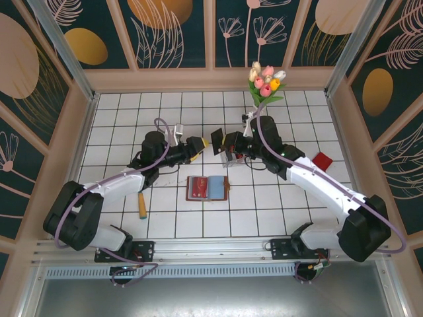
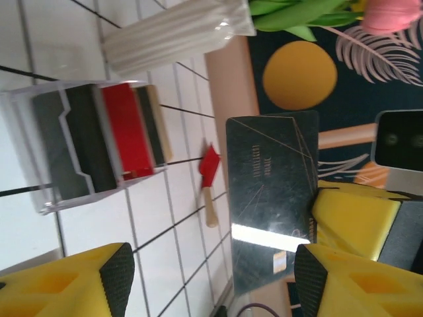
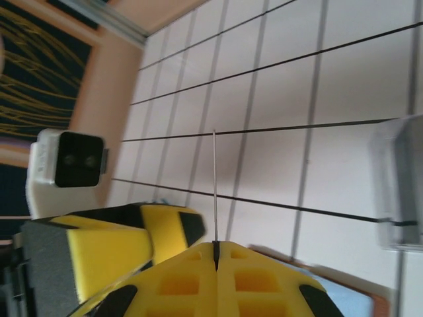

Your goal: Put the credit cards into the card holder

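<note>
Pinching a dark credit card point(image 2: 271, 185) by one edge, the right gripper point(image 3: 216, 248) has its yellow fingers pressed flat together on it. In the right wrist view the card is just a thin line sticking up out of the seam, lower middle of the frame. The left wrist view shows the same card face-on, centre right, with the right gripper's yellow fingers on its right-hand edge.

The left gripper point(image 2: 213, 271) sits along the bottom of that frame with its jaws spread wide and nothing clamped. The card's lower end comes down right by its right-hand finger; can't tell if they touch.

From the top camera the two grippers meet nose to nose mid-frame above the white tiled table point(image 1: 165, 224), card between them. The card holder point(image 1: 207, 188) lies open flat on the tiles just below them in the frame, left half reddish, right half light blue.

A clear plastic box point(image 2: 46, 198) on the left of the left wrist frame holds more credit cards point(image 2: 125, 132) standing on edge, dark grey, red and dark. A red toy shovel point(image 2: 209, 168) lies on the tiles past it, and tulips point(image 1: 266, 82) stand upper centre right of the top view
</note>
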Available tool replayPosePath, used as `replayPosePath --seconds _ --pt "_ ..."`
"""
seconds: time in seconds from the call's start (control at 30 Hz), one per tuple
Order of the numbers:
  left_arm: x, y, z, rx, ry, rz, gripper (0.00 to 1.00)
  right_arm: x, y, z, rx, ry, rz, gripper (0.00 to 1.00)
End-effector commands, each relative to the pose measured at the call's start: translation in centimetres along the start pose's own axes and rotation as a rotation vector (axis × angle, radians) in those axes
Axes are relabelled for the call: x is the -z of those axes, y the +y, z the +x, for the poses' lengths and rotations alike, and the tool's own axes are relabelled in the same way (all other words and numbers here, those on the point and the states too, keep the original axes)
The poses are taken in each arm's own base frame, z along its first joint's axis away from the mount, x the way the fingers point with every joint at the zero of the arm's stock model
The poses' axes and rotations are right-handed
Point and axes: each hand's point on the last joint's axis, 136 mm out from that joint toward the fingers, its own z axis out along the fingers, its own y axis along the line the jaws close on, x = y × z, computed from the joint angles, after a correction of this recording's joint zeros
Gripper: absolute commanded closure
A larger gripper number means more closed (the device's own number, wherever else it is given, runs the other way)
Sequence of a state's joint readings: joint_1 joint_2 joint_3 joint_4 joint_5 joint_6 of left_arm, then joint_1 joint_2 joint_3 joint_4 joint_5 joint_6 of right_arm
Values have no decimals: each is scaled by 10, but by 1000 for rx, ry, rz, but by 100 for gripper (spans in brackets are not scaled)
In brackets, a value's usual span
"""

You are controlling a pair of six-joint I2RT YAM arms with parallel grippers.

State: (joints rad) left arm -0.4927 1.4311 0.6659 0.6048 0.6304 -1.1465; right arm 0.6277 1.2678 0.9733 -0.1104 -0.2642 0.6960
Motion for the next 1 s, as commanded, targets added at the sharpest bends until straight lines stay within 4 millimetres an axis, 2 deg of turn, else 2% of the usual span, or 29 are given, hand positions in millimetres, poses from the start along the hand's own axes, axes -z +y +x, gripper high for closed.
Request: replayPosePath --seconds 0.0,0.1,0.3,0.47,0.57,0.67,0.73,0.83,0.9,0.97 --pt "1 -37 -2 -33 22 153 35 8 35 -6 -43 -13 -190 100" --pt "3 -47 -4 -32 20 196 43 7 37 -5 -64 -18 -218 100" --pt "6 -52 -3 -37 15 213 65 5 35 -3 -96 -20 -241 100" --pt "8 -53 -2 -33 14 220 81 2 24 0 -130 -16 -221 100" --pt "9 -49 -2 -37 4 198 90 1 15 4 -146 -9 -193 96" --pt "10 -26 2 -60 2 84 96 -2 -9 14 -160 3 -90 83" --pt "16 5 7 -86 -6 -64 97 -5 -41 30 -172 24 61 77" --pt "34 52 25 -87 -3 -247 97 -7 -83 60 -177 68 235 66" --pt "45 73 39 -59 -5 -297 97 -12 -97 80 -185 107 265 64" --pt "51 85 53 -40 -2 -307 97 -18 -104 96 -210 134 270 65"
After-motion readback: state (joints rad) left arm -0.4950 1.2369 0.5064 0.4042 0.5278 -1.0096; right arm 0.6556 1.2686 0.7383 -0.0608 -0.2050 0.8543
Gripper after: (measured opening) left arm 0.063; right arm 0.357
